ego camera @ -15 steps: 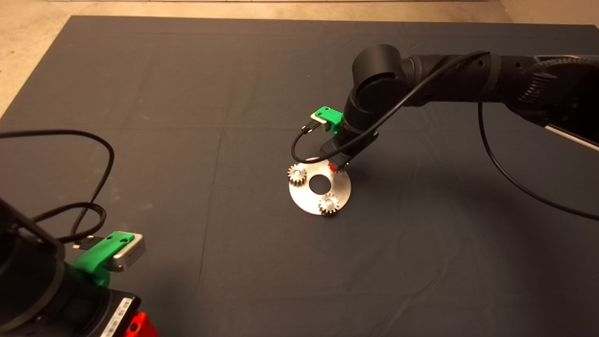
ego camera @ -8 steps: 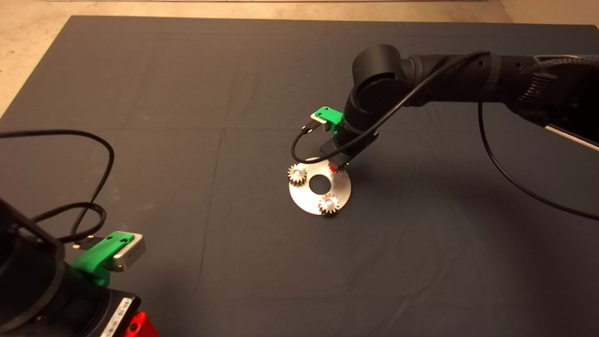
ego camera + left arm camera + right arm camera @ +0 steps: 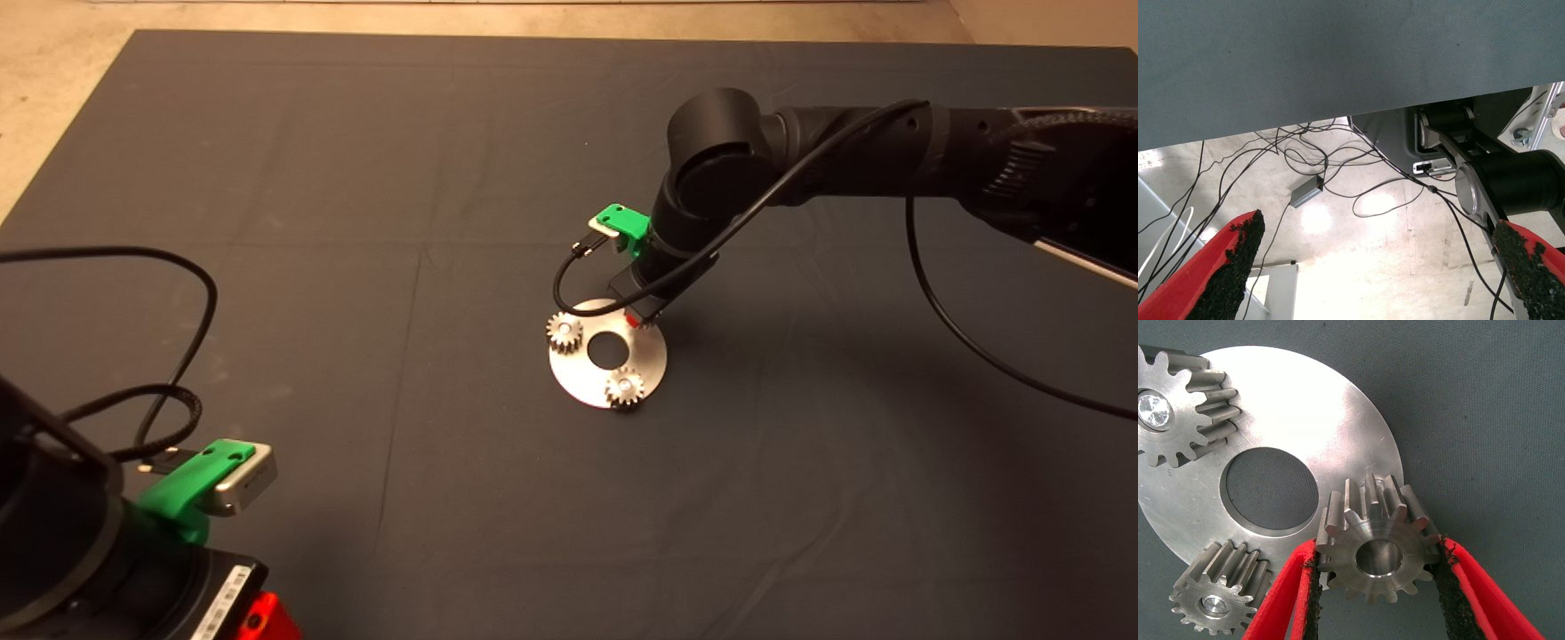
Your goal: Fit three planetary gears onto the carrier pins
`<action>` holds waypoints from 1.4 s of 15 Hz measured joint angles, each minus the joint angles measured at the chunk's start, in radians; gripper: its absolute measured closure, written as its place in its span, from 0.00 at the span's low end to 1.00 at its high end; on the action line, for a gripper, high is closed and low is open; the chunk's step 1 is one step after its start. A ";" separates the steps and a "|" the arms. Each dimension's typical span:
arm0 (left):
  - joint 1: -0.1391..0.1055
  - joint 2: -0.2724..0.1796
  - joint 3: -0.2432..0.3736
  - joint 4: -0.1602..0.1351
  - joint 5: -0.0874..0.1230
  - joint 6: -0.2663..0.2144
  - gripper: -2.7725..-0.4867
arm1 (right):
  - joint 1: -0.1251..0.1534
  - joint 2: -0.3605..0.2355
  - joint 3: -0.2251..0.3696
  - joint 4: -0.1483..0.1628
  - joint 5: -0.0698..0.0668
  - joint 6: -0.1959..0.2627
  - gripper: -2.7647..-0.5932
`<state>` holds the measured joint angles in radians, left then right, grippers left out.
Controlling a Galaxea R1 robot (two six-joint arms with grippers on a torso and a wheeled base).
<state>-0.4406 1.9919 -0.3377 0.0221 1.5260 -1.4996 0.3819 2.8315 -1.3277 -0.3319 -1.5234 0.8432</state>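
Observation:
The round shiny disc (image 3: pixel 578 366) (image 3: pixel 1305 413) lies on the mat's middle. Two planetary gears (image 3: pixel 564 332) (image 3: pixel 626 388) sit on it, each with a carrier pin's silver top (image 3: pixel 1153 407) (image 3: pixel 1213 605) showing in its hole. My right gripper (image 3: pixel 638 318) (image 3: pixel 1378 550) stands over the disc's right rim, shut on the third gear (image 3: pixel 1375 550), which is held flat between both pads. I cannot tell whether a pin is in its hole. My left gripper (image 3: pixel 258 618) (image 3: pixel 1378 280) is parked at the lower left, open and holding nothing.
A black cable (image 3: pixel 925 267) loops from the right arm above the mat. In the left wrist view, the floor beyond the mat's edge shows loose cables (image 3: pixel 1338 167) and a small grey box (image 3: pixel 1306 193).
The right arm has shifted very slightly over the disc, still gripping the third gear. The disc, the two seated gears and the left arm have not moved.

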 joint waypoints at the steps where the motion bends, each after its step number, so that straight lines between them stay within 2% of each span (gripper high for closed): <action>1: 0.000 0.000 0.000 0.000 0.000 0.000 0.14 | 0.000 0.000 0.000 0.000 0.000 0.000 0.80; 16: 0.000 0.000 0.000 0.000 0.000 0.000 0.14 | 0.004 -0.003 -0.001 -0.002 -0.003 0.000 0.80; 21: 0.000 0.000 0.000 0.000 0.000 0.000 0.14 | 0.022 -0.002 -0.001 -0.005 -0.003 0.000 0.80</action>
<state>-0.4406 1.9917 -0.3377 0.0221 1.5258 -1.4998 0.4036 2.8296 -1.3287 -0.3366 -1.5268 0.8428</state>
